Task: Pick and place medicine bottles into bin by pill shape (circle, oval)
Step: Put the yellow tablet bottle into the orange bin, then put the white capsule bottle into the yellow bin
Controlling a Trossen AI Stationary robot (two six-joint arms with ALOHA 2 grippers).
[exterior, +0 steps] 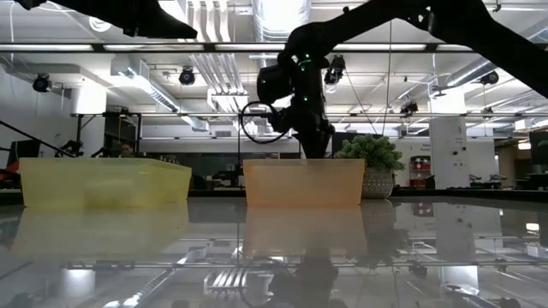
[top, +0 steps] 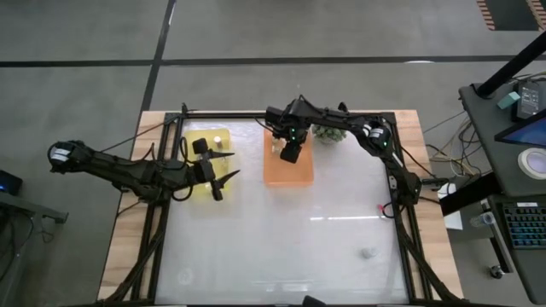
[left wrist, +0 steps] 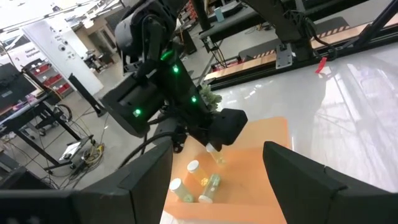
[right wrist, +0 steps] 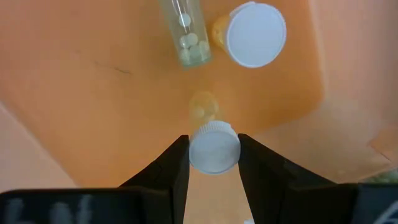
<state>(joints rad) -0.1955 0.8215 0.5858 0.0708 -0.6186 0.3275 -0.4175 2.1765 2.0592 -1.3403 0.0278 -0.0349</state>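
Medicine bottle (right wrist: 214, 146), white cap toward the wrist camera, sits pinched between the two dark fingers (right wrist: 169, 165) of the right gripper (top: 291, 153). That gripper hangs over the orange bin (top: 288, 175), its fingers pointing down into it; in the low view it stands just above the bin's rim (exterior: 304, 162).

Below the held bottle, on the bin floor, lie more bottles: one clear-bodied bottle (right wrist: 185, 32) on its side with pale round pills visible inside, and just beside it one yellowish bottle (right wrist: 252, 34) seen cap-on. The left wrist view shows three bottles (left wrist: 198, 180) lying close together in the same bin, directly under the right gripper.

Left gripper (top: 217, 179) is held over the yellow bin (top: 213, 141), well apart from the right gripper, on its far side from the plant. Its fingers (left wrist: 140, 186) are spread wide with nothing between them.

A potted green plant (top: 328, 132) stands just beside the right gripper, outside the orange bin. One further bottle (top: 368, 252) lies alone on the glossy white table (top: 324, 256), well away from both grippers.
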